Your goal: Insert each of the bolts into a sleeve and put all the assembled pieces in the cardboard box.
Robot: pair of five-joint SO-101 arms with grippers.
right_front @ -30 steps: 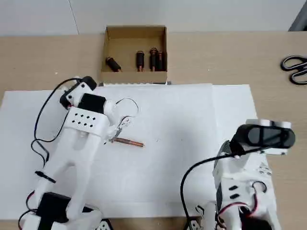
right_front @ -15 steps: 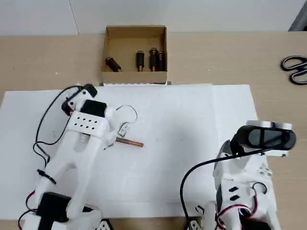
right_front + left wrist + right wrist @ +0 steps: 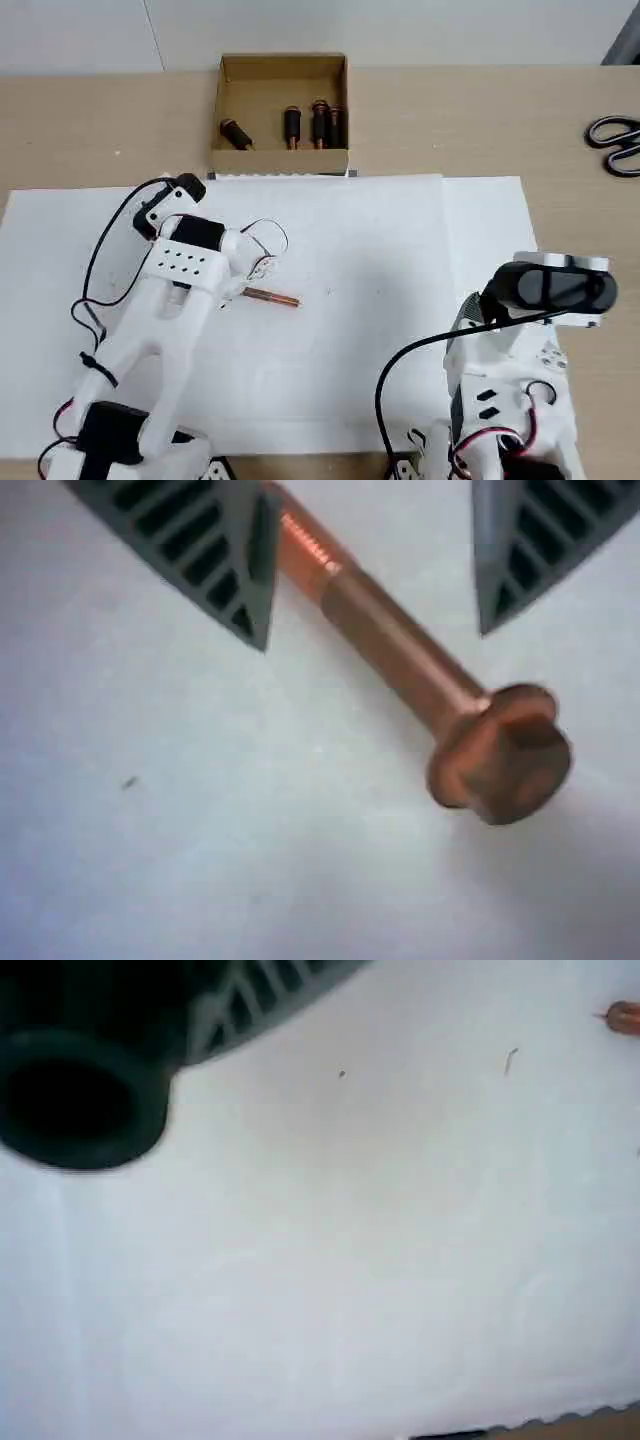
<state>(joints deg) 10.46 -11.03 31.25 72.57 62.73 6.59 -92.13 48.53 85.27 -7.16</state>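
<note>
Left claw [image 3: 368,630] spread over bolt [image 3: 272,296] on paper [image 3: 400,260].
The claw's tips stand apart, straddling the threaded end without gripping it. The bolt lies flat, its long axis across the desk [image 3: 480,120], threaded end toward the open middle of the paper. Its thread tip is hidden behind one finger [image 3: 215,550]. The box [image 3: 283,66], well apart at the far edge, holds four pieces [image 3: 292,125].

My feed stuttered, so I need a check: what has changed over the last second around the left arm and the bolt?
The left arm slid slightly back toward the table's near edge, carrying its open claw, which sits astride the bolt's threaded end. Nothing was gripped or released. The bolt, the pieces in the cardboard box and the right arm stayed put.
</note>
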